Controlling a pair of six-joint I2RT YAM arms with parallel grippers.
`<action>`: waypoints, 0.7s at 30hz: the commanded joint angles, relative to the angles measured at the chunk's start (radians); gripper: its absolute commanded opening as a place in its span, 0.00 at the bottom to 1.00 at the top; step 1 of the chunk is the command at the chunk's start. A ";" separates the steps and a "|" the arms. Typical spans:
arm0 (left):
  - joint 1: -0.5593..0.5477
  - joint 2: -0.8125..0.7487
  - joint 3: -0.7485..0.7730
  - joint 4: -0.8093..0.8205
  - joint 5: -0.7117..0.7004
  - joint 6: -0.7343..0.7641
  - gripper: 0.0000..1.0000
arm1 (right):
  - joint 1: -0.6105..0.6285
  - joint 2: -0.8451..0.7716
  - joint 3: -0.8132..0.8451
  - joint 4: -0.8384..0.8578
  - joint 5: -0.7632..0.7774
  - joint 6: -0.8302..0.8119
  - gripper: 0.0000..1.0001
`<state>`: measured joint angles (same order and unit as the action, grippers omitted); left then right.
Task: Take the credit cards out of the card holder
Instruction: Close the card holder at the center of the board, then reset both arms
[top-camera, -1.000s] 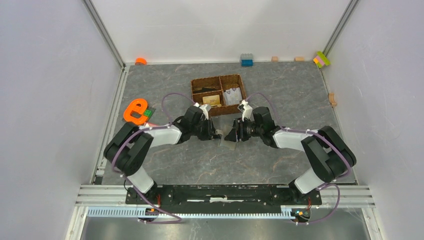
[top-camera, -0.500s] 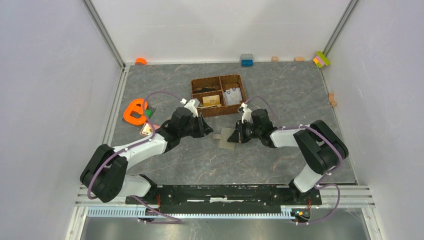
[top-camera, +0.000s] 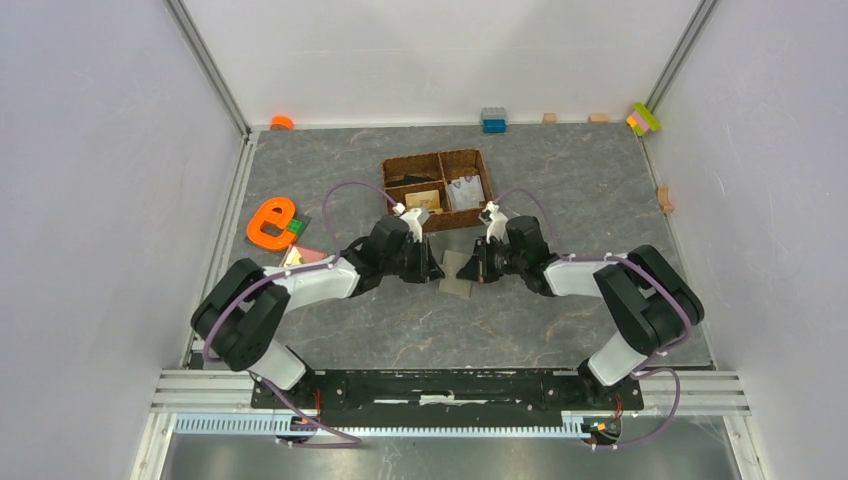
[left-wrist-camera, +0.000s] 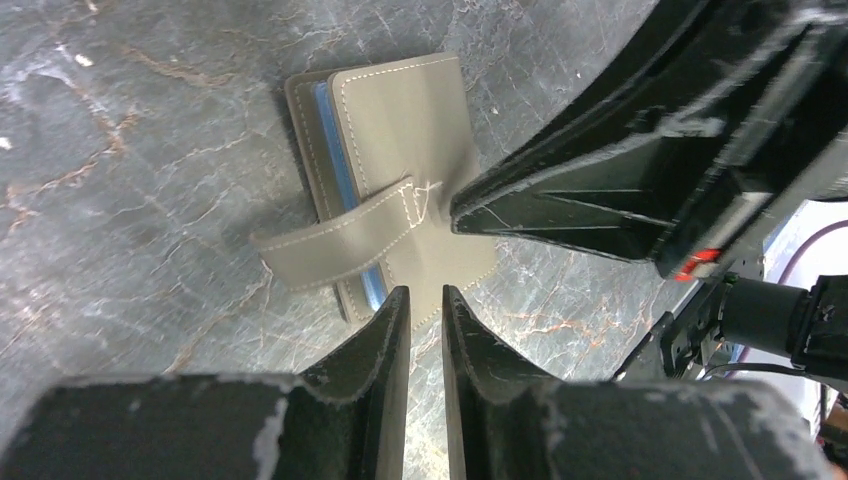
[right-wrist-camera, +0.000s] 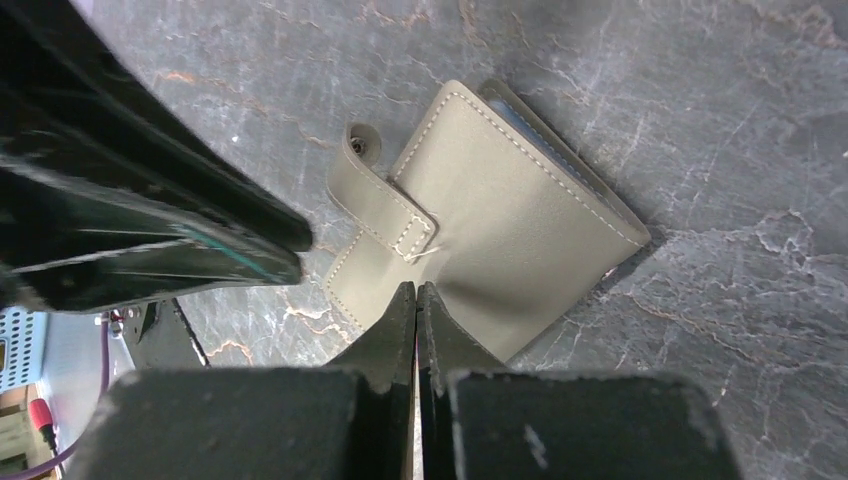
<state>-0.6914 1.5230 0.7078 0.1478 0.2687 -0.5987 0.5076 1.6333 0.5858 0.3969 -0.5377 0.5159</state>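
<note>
The card holder (top-camera: 458, 273) lies shut and flat on the marble table between my two grippers. It is grey-olive (left-wrist-camera: 400, 130), and its strap (left-wrist-camera: 335, 245) is undone and sticks out. A light-blue edge shows between its covers; the credit cards are hidden. My right gripper (right-wrist-camera: 416, 290) is shut, and its tips press on the top cover (right-wrist-camera: 500, 220) just beside the strap's stitching. My left gripper (left-wrist-camera: 426, 292) stands at the opposite edge of the holder. Its jaws are a narrow gap apart with nothing between them.
A brown divided basket (top-camera: 436, 158) with tan and white items stands just behind the grippers. An orange letter shape (top-camera: 270, 222) and a small pink-tan flat piece (top-camera: 305, 256) lie at the left. Small blocks (top-camera: 493, 120) line the back wall.
My right gripper has closed, its tips on the holder's cover. My left arm swung away to the left, then came back to the holder's edge. The holder now lies flat.
</note>
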 joint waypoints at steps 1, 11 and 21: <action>-0.010 0.056 0.068 -0.017 0.043 0.053 0.24 | -0.007 -0.079 -0.020 0.032 0.011 -0.031 0.00; -0.004 0.159 0.132 -0.102 0.012 0.048 0.22 | -0.007 -0.034 -0.049 0.035 0.053 0.016 0.00; -0.002 0.202 0.171 -0.180 -0.020 0.053 0.17 | -0.009 -0.072 -0.020 -0.019 0.099 -0.036 0.00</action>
<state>-0.6952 1.7084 0.8555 0.0002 0.2787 -0.5934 0.4973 1.6394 0.5610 0.4107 -0.5087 0.5323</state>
